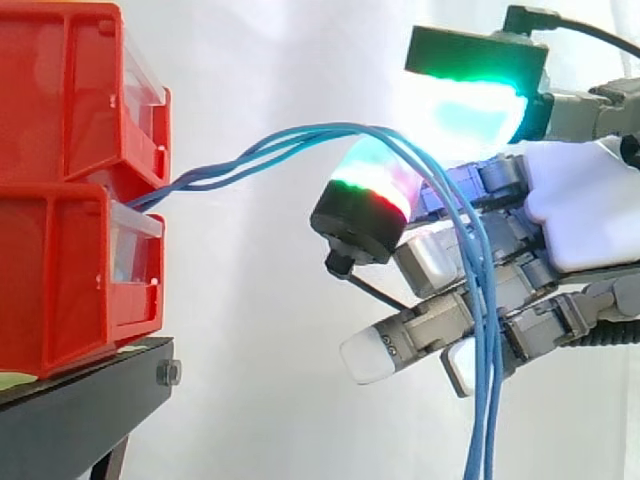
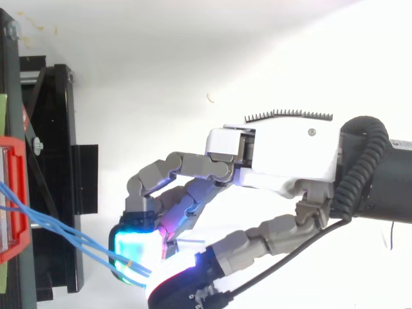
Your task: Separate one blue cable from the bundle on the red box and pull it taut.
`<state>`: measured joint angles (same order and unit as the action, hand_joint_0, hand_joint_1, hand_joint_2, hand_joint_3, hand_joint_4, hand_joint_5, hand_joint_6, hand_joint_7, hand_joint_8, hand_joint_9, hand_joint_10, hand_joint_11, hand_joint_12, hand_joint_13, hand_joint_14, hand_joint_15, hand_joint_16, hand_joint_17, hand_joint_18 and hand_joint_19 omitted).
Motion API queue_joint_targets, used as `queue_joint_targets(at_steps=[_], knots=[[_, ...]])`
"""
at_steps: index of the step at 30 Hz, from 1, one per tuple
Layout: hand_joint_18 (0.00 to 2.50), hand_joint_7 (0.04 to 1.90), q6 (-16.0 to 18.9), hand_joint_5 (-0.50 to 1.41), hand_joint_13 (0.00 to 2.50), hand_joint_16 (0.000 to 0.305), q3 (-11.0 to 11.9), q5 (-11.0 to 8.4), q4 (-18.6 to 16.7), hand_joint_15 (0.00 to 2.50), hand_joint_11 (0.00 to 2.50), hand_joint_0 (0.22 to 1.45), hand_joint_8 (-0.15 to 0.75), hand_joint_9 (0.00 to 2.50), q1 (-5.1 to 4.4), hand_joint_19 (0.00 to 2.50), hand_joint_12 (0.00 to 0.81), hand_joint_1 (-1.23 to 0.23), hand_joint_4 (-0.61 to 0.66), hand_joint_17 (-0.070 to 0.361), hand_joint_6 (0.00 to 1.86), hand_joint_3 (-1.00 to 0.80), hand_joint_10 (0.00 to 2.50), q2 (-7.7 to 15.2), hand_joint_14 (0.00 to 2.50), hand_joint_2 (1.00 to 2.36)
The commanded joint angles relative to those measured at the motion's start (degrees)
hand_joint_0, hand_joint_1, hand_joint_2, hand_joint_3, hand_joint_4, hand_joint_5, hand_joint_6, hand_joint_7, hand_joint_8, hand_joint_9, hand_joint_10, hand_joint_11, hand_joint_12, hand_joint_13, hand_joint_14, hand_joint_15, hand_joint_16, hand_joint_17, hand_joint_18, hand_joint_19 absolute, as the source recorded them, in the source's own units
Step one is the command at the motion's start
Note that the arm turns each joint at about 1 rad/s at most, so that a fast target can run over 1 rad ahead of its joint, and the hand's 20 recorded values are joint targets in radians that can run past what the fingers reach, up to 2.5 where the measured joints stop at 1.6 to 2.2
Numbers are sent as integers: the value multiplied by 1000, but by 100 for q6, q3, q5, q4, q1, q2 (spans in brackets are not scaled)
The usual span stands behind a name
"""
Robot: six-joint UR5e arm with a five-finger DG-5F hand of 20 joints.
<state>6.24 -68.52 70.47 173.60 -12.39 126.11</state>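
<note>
Separation looks undone: several blue cables (image 1: 300, 137) run together from the red box (image 1: 70, 270), beyond the fingertips, into the hand (image 1: 580, 200), whose curled fingers clasp them, then hang slack below.

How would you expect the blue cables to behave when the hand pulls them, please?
Probably floppy: the blue cables arc loosely from the red bins and hang limp past the hand. Likely light, since they are thin. Their smooth-looking jackets might slip.
</note>
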Motion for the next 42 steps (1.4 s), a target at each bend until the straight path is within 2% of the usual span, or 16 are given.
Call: queue_joint_targets(at_steps=[1, 7, 11, 14, 17, 26, 31, 34, 36, 37, 42], knots=[[641, 1034, 0, -173, 478, 53, -4, 10, 7, 247, 659, 691, 315, 805, 0, 532, 388, -908, 129, 120, 791, -237, 15, -7, 7, 1018], [635, 986, 9, -189, 470, 53, 5, 10, -1, 238, 654, 749, 310, 769, 0, 520, 387, -929, 149, 120, 815, -261, 14, 2, 7, 1017], [660, 1021, 9, -174, 486, 53, 5, 19, -1, 246, 659, 652, 328, 828, 0, 549, 387, -863, 165, 120, 802, -392, 14, 2, 7, 1008], [670, 1102, 9, -137, 524, 53, -4, 19, 7, 256, 674, 590, 340, 917, 0, 573, 393, -756, 180, 119, 768, -486, 14, 2, 7, 1001], [708, 1144, 9, -119, 549, 54, 5, 19, 7, 264, 665, 552, 347, 945, 0, 583, 401, -690, 184, 122, 759, -500, 17, 2, 7, 1000], [769, 1116, 9, -84, 600, 58, 5, 28, 7, 268, 662, 491, 373, 1056, 9, 584, 414, -581, 187, 131, 763, -500, 14, 2, 7, 1000], [823, 1104, 0, -69, 649, 59, 5, 37, -1, 269, 667, 478, 381, 1118, 9, 580, 412, -670, 190, 132, 777, -500, 16, 2, 7, 1000], [787, 1174, 0, -70, 647, 52, -4, 28, 7, 274, 680, 561, 358, 1118, 9, 580, 382, -806, 169, 118, 788, -500, 16, 2, 9, 1000], [782, 1222, 0, -76, 647, 51, -4, 28, 7, 273, 689, 628, 347, 1108, 9, 587, 372, -840, 142, 114, 798, -500, 18, 2, 8, 1000], [784, 1285, 0, -77, 649, 51, -4, 28, 7, 273, 712, 635, 347, 1108, 9, 578, 371, -857, 130, 114, 795, -484, 16, 2, 8, 1001], [799, 1211, 0, -104, 660, 51, -4, 28, -1, 282, 713, 641, 347, 1074, 9, 574, 374, -904, 84, 114, 851, -332, 19, 2, 8, 1013]])
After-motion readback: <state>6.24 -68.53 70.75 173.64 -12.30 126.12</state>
